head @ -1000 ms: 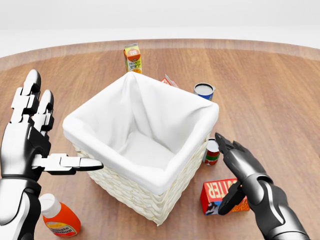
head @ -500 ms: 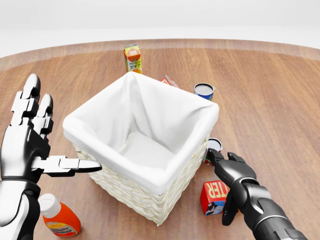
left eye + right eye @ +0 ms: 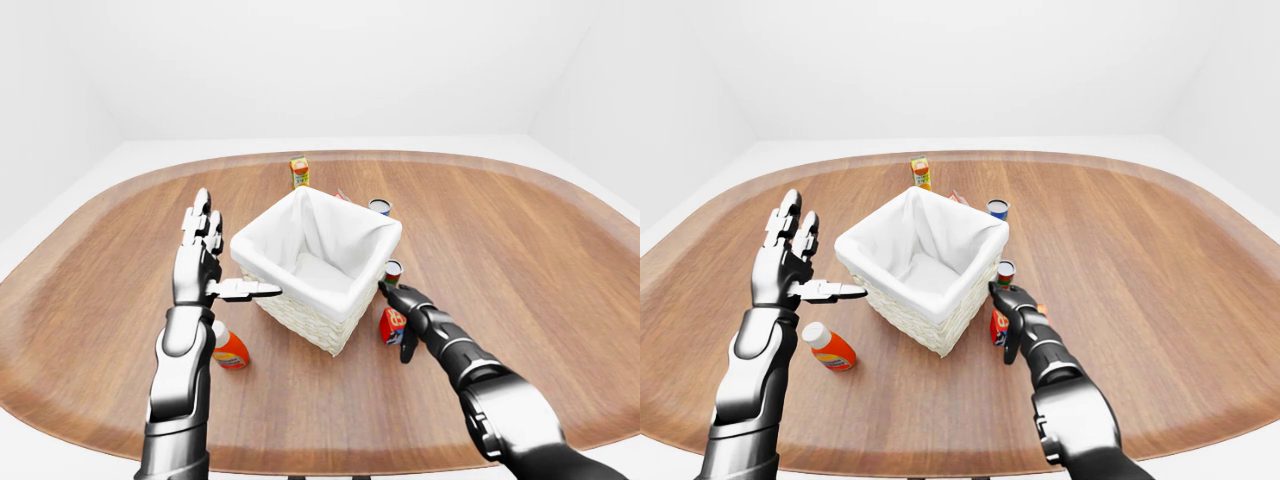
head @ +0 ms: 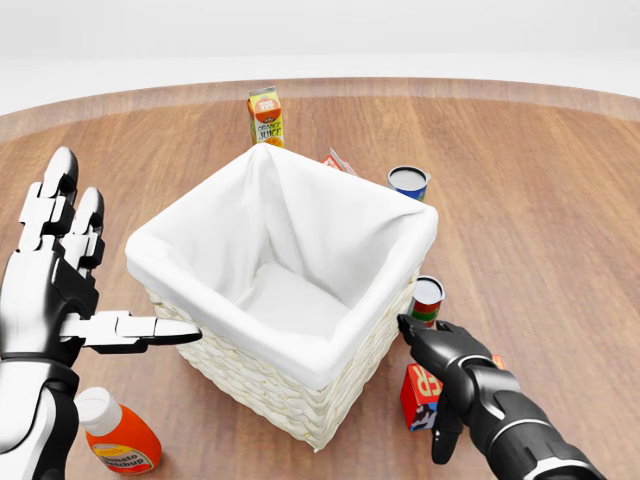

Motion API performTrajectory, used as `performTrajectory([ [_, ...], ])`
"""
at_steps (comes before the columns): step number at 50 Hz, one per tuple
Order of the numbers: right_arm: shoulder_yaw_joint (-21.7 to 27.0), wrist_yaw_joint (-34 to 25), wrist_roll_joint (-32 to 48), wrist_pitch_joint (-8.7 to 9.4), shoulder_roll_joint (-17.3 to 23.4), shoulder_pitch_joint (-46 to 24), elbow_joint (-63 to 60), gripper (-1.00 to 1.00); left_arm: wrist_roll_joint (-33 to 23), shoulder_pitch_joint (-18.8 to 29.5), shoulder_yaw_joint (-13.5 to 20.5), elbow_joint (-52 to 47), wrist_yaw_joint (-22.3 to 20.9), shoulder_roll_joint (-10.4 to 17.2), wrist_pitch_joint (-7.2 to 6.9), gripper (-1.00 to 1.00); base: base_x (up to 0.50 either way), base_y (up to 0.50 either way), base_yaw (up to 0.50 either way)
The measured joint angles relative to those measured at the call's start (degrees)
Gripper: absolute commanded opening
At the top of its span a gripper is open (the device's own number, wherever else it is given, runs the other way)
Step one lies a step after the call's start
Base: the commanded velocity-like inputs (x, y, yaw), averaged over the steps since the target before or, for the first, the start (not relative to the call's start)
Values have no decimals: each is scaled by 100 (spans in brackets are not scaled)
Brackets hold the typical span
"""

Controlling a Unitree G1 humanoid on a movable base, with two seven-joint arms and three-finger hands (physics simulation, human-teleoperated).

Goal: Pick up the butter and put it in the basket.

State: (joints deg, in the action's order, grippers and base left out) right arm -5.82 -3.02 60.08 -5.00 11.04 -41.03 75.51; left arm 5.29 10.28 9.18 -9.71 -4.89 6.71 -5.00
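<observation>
1. A square wicker basket with a white cloth lining (image 4: 290,290) sits in the middle of a large oval wooden table (image 3: 560,270). Nothing shows inside it.

2. The butter, a small red carton with white lettering (image 4: 418,392), stands on the table just beside the basket's lower right corner in the head view. It is not in the basket and, as far as I can tell, not yet lifted.

3. The robot's black right hand (image 4: 447,372) lies over the carton, covering most of it. One finger hangs down beside the carton's lower edge. The fingers curl about the box, but whether they grip it I cannot tell.

4. The silver and black left hand (image 4: 62,285) is raised to the left of the basket, fingers spread upward and one finger pointing sideways toward the wicker wall. It holds nothing.

5. Other things stand around: a small red and green tin can (image 4: 426,300) just above the right hand, a blue-labelled can (image 4: 407,181) beyond the basket, an orange juice carton (image 4: 265,116) near the top of the view, and an orange sauce bottle with a white cap (image 4: 118,433) at lower left.

6. My judgement: the task is at its early grasping stage. Securing the carton, lifting it over the rim and releasing it all remain.
</observation>
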Motion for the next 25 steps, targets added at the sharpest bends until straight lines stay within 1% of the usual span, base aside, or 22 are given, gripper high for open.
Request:
performTrajectory([
  [9,-38,-69,208,0,-46,-97,102,100,10,10,4,18,4,5,0,100,0,0,0],
  [25,-129,57,849,0,-64,-177,204,100,22,6,10,75,14,7,0,100,0,0,0],
])
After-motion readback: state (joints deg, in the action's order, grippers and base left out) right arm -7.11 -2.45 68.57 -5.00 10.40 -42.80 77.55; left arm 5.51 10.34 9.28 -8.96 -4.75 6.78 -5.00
